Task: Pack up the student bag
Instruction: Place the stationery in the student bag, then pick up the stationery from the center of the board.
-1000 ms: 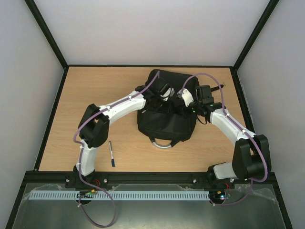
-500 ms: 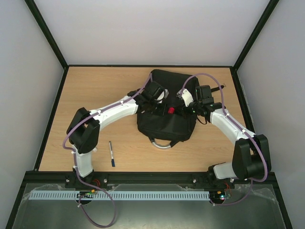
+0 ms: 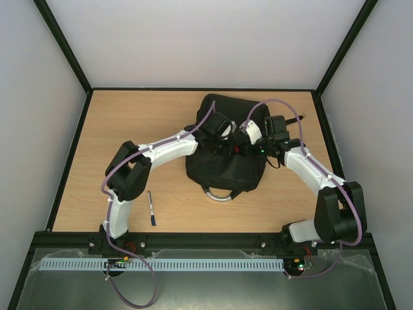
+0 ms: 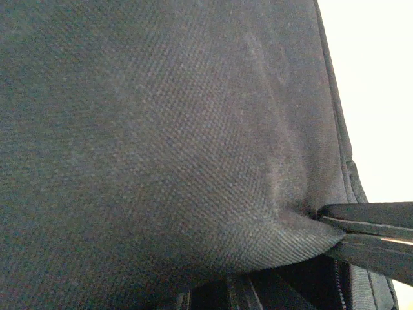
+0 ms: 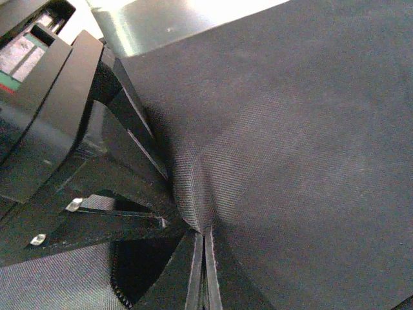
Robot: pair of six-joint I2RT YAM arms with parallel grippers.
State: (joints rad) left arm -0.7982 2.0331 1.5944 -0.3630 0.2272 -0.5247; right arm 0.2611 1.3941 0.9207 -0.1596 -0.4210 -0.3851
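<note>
Toward the far middle of the wooden table (image 3: 129, 129), lying flat: student bag (image 3: 226, 171), black woven fabric, by far the largest item, with grey loop handle (image 3: 218, 196) at its near edge, turned toward the arm bases. Over the bag's middle, reaching in from the left: left arm (image 3: 169, 145), white, with a purple cable along it; left gripper (image 4: 339, 236) pressed nearly together under a peaked fold of the bag's fabric, reaching into the bag's opening. Just beside it, reaching in from the right: right arm (image 3: 311, 169); right gripper (image 5: 203, 261) pinched tight on a pucker of the same fabric, fingers (image 5: 186, 281) meeting with only cloth between them, wrinkles fanning up and away from the pinch. Both grippers close together, the right on the bag's upper face, the left in a dark opening edged with zip teeth (image 5: 119, 298). Well apart from the bag, on bare wood near the left arm's base: pen (image 3: 151, 208), slim, lying lengthwise toward the near edge. Around the table on three sides: plain pale walls (image 3: 206, 39) in a black frame.
</note>
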